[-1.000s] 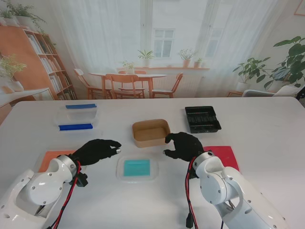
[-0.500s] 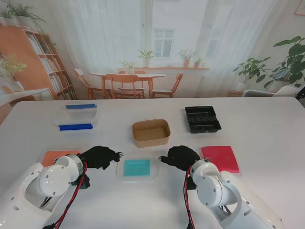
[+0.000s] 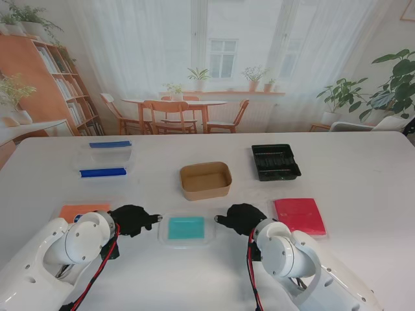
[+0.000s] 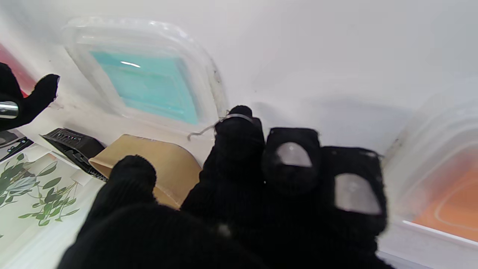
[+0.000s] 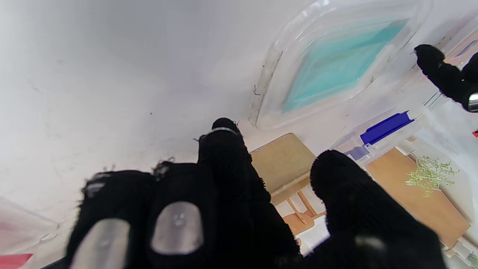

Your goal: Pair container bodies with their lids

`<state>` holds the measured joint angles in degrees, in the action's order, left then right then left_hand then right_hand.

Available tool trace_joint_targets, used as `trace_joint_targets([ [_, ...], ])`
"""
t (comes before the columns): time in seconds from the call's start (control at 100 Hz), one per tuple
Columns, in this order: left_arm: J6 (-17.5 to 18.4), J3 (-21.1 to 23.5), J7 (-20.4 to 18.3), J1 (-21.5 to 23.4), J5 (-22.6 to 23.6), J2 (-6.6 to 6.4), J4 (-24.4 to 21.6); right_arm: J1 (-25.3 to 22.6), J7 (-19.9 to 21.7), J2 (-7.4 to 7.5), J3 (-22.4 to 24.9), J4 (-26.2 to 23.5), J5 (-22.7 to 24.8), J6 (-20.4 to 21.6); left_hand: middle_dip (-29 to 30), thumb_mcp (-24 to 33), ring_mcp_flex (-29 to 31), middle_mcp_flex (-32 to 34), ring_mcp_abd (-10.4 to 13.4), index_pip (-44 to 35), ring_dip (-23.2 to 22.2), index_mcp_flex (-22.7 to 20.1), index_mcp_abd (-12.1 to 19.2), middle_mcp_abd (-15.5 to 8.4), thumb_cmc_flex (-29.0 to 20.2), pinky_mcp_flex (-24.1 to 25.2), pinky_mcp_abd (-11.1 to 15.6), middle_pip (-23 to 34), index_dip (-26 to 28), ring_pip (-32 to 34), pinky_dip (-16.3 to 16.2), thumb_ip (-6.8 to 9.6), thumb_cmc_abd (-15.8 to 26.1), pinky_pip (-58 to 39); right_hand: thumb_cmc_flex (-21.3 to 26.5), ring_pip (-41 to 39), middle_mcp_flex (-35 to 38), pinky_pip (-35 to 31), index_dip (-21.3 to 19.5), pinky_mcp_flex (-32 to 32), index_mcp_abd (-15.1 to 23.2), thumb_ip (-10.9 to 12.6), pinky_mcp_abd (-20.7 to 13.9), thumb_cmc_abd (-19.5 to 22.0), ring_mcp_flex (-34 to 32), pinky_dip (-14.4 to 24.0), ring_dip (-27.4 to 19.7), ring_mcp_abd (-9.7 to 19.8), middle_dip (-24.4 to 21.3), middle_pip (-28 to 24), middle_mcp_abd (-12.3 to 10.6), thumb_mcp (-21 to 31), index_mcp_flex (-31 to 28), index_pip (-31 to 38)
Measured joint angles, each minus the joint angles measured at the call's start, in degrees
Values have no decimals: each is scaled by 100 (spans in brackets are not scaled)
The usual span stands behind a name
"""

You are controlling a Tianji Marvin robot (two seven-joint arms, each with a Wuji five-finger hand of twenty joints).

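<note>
No legible text, label, brand, number or sign found in any view. The raised marking on the rim of the black tray (image 4: 73, 144), seen from the left wrist, is too blurred to read

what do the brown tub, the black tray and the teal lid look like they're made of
Brown tub: likely kraft paperboard, with a matte tan surface and no gloss.
Black tray: probably thin moulded plastic, dark with ridged compartments and a slight sheen.
Teal lid: seemingly clear glossy plastic; a see-through rim surrounds a teal centre panel, and the left wrist view shows a highlight on it.
</note>
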<state>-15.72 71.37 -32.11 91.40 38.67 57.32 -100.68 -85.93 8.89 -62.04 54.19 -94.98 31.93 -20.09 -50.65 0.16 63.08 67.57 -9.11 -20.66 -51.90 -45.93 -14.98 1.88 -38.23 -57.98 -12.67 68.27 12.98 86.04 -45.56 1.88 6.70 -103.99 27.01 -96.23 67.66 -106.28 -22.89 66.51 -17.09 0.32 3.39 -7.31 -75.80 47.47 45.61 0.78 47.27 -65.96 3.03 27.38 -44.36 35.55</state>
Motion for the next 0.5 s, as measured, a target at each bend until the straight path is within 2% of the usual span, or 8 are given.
trace_joint_targets([
  [0.29, -325, -245, 55, -158, 70, -14, 132, 229, 62, -17, -235, 218, -231, -142, 0, 0, 46, 59, 20, 0, 128, 0, -67, -16, 0, -69, 12, 2, 54, 42, 28, 0, 1, -3, 41, -1, 7, 0, 0, 2, -1, 0, -1, 0, -2, 0, 58, 0, 0, 0, 0, 0, -59, 54],
  [0.5, -463, -392, 341, -194, 88, 5, 184, 399, 52, -60, -383, 365, -471, -221, 2, 0, 46, 59, 21, -137, 134, 0, -103, -16, 0, -70, 13, 2, 113, 42, 88, 0, 1, -7, 41, -1, 57, -2, -23, 3, 2, 0, -1, -1, -5, 1, 58, 0, 0, 0, -3, 0, -108, 308],
])
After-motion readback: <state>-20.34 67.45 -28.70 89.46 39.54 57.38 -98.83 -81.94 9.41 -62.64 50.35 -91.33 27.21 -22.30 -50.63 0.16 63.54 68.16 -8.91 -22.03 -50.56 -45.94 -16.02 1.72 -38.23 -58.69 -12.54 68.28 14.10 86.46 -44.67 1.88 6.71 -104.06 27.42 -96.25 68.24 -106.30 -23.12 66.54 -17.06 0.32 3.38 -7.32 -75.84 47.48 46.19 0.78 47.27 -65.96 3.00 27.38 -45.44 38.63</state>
